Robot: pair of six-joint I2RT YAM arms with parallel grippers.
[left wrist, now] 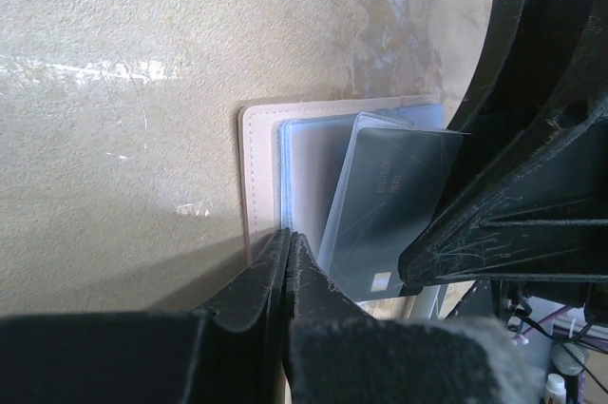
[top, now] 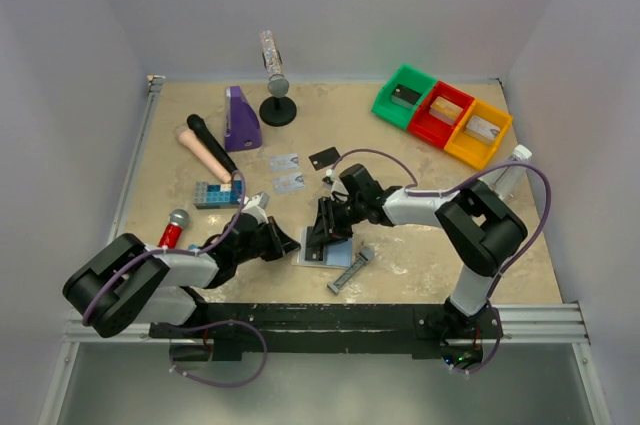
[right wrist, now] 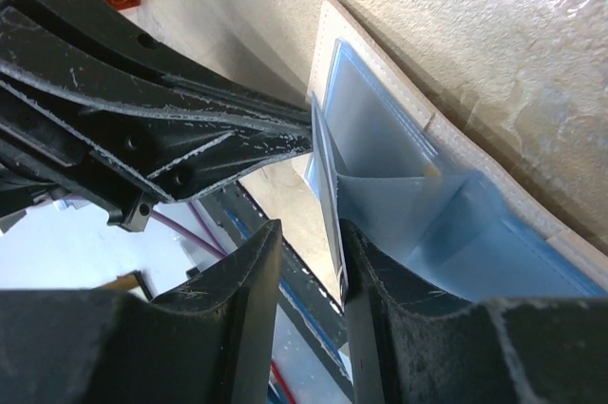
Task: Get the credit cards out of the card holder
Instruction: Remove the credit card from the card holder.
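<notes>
The card holder (top: 335, 253) lies open on the table, its pale blue panels and tan edging (left wrist: 255, 176) facing up. My left gripper (top: 288, 243) is shut, its tips (left wrist: 288, 239) resting on the holder's left edge. A dark credit card (left wrist: 389, 214) sticks partway out of a pocket, tilted up. My right gripper (right wrist: 309, 233) is open around that card's edge (right wrist: 328, 176), which lies against one finger with a gap to the other. Two pale grey cards (top: 284, 161) (top: 289, 181) and a black card (top: 324, 156) lie on the table beyond the holder.
A grey bar-shaped tool (top: 350, 271) lies just right of the holder. A blue studded block (top: 218, 194), a red microphone (top: 174, 228) and a black microphone (top: 207, 140) lie to the left. Green (top: 405, 95), red (top: 440, 113) and yellow (top: 478, 132) bins stand at the back right.
</notes>
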